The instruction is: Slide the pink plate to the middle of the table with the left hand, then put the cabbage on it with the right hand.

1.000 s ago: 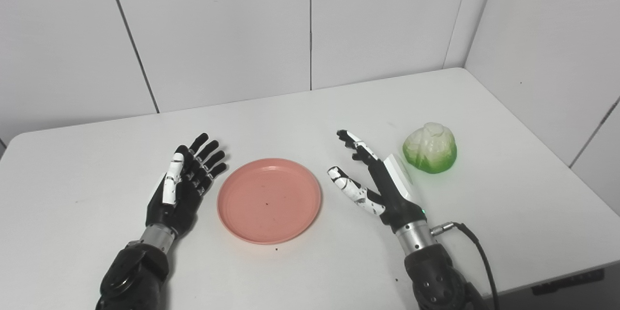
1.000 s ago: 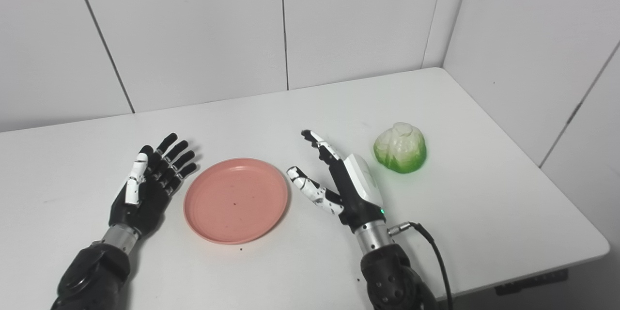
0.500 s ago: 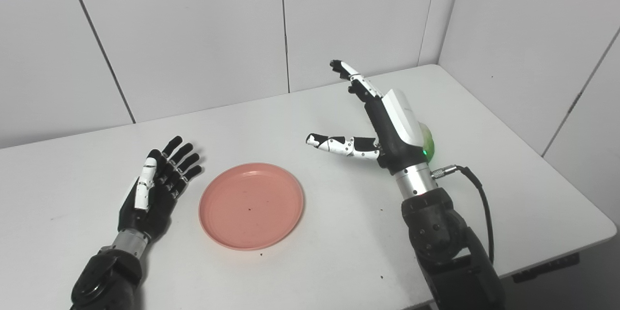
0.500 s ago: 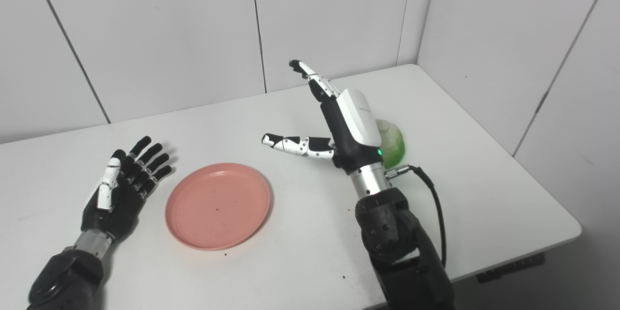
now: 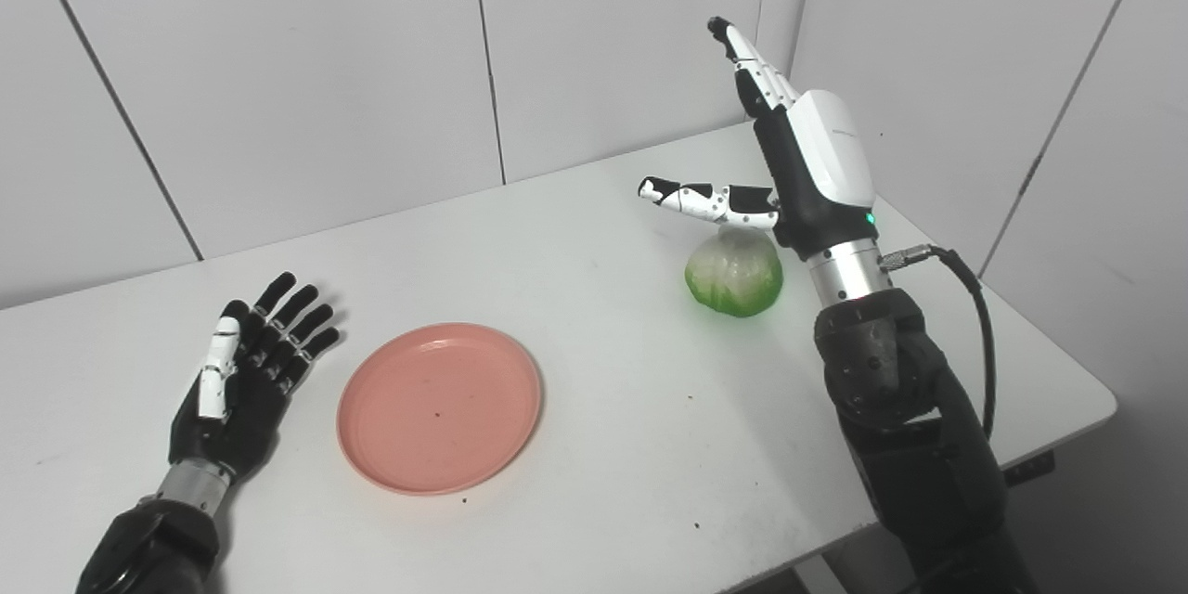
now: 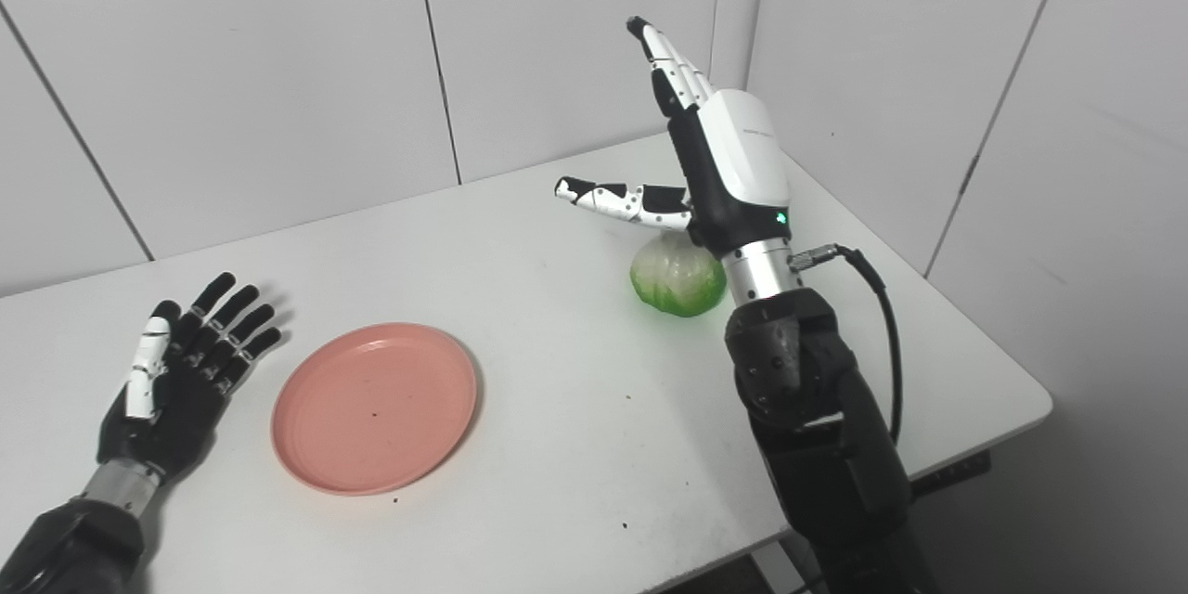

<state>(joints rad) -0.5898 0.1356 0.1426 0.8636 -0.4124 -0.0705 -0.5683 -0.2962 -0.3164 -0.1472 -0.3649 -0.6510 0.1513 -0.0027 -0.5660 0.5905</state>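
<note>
- A white table (image 5: 594,232) stood against grey wall panels.
- The pink plate (image 5: 439,406) lay beside the left hand (image 5: 243,373), empty, fingers spread.
- The right hand (image 5: 798,158) was raised above the cabbage (image 5: 733,274), fingers extended, grasping nothing.

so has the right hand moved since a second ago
Yes. The right hand has risen off the table and gone further back, and is now open in the air above the cabbage. The camera has shifted too, but the hand no longer lies beside the pink plate.
</note>
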